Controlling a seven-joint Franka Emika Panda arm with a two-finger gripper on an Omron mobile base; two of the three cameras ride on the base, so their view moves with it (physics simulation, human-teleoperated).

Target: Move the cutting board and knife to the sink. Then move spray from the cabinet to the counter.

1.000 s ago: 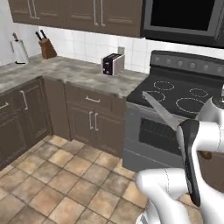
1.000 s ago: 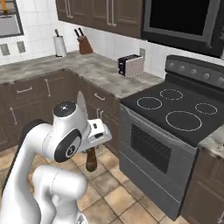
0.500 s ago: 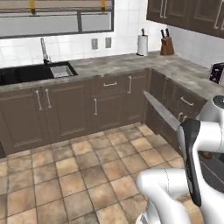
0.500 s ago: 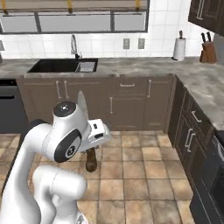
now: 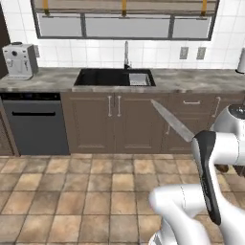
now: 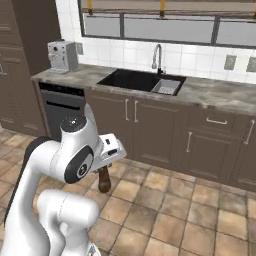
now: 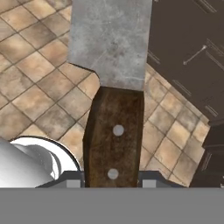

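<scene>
The gripper [image 7: 111, 180] pinches the knife [image 7: 114, 87] by the base of its brown riveted handle, the two dark finger tips [image 7: 73, 179] barely clearing the lower edge of the hand view, so how far the handle runs between them is cut off. The grey blade fills the top of that view and runs out of the picture. From the left base camera the blade [image 5: 173, 121] shows as a pale sliver slanting up and left from behind the arm, its handle hidden by the dark forearm; from the right base camera just the brown handle end [image 6: 104, 180] pokes down below the white wrist, the blade concealed but for its tip showing above. Below lies a floor of tan and brown tiles [image 5: 86, 191], and beyond it a run of dark brown lower cabinets [image 6: 150, 127] carrying the mottled grey counter [image 5: 45, 79]. The black sink [image 5: 114, 77], with its chrome faucet [image 6: 157, 56] and grey tray [image 6: 165, 87], sits recessed in that counter, well apart from the held knife. A dishwasher [image 5: 36, 122] stands to the left of the sink, a coffee machine [image 6: 61, 56] on the counter above it, and a window [image 5: 124, 19] spans the white-tiled wall behind.
</scene>
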